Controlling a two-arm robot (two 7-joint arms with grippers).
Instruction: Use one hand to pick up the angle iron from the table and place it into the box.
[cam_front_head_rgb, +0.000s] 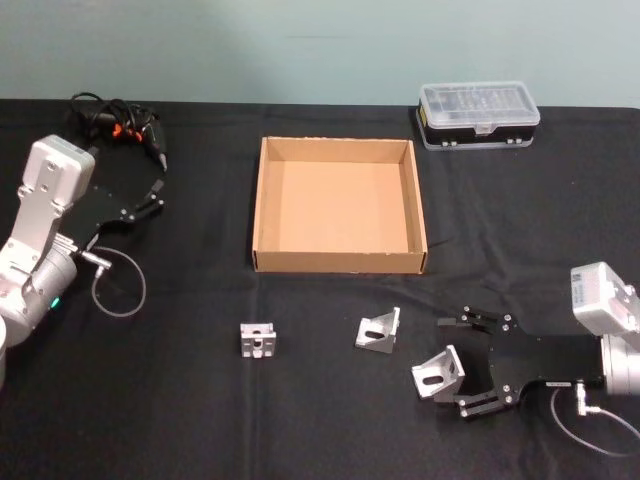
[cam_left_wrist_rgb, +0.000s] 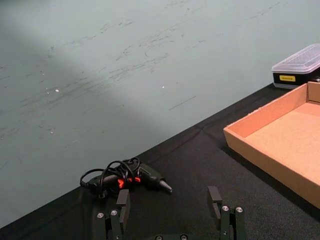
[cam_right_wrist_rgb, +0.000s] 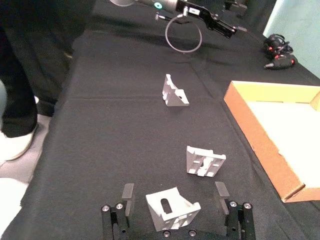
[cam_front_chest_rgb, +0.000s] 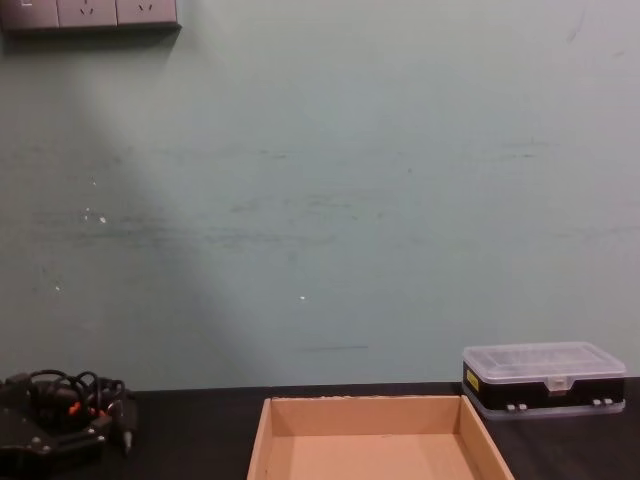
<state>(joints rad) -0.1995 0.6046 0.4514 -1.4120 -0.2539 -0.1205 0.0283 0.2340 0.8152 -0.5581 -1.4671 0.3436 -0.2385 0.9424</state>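
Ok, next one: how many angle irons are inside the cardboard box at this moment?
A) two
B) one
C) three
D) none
D: the cardboard box holds nothing. The left angle iron, middle angle iron and right angle iron all lie on the table in front of it, the last between the open fingers of the right gripper. The left gripper rests open at the table's left.
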